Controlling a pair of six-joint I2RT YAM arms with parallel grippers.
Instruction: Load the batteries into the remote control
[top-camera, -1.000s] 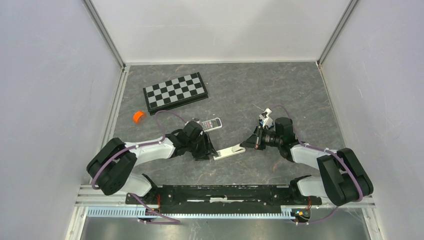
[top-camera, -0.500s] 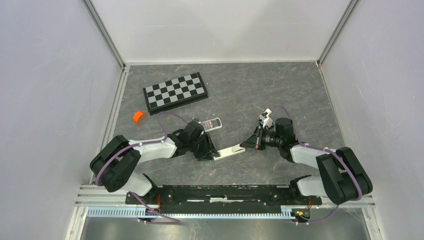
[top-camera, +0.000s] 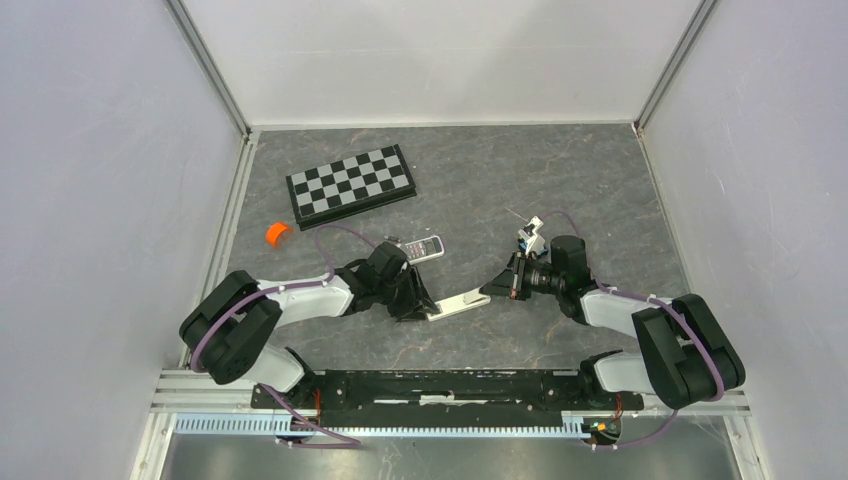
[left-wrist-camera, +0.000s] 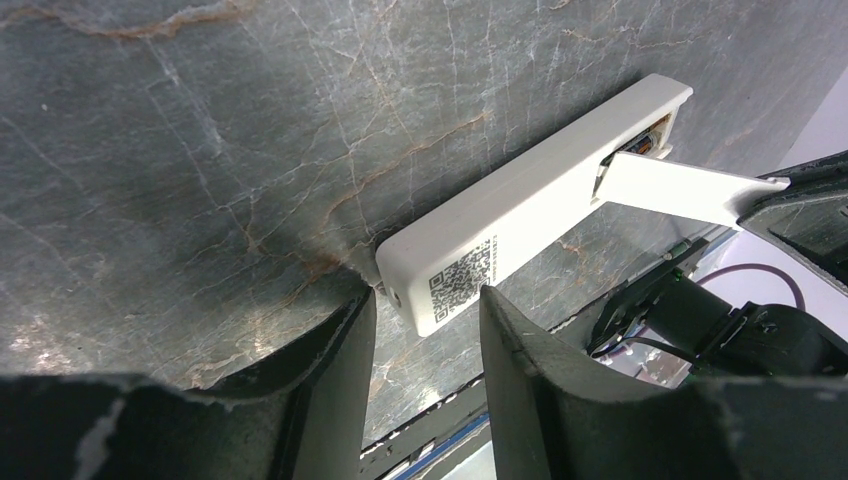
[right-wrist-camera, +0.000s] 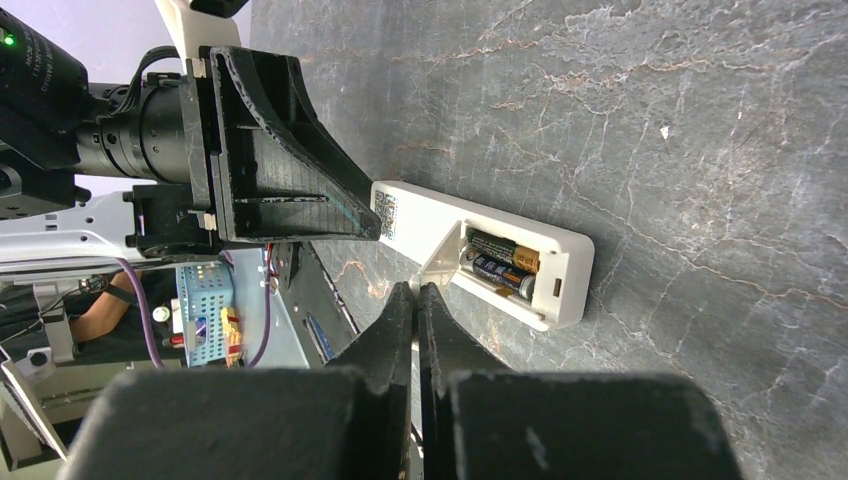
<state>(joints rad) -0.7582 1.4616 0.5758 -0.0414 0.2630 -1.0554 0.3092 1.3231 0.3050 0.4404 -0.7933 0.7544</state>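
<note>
The white remote control lies back-up in the middle of the table, its battery recess uncovered at the right end. Two dark batteries lie side by side in that recess. My left gripper is closed on the remote's left end, and in the left wrist view both fingertips touch its sides by the QR label. My right gripper is shut on the thin white battery cover. The cover tilts up from the recess's inner edge.
A checkered board lies at the back left, with an orange cap near the left wall. A shorter grey-white remote with buttons sits just behind my left gripper. A small camera is mounted on my right wrist.
My left gripper's jaws have narrowed onto the remote's end and its arm has shifted slightly. The right gripper and the cover have stayed put.
</note>
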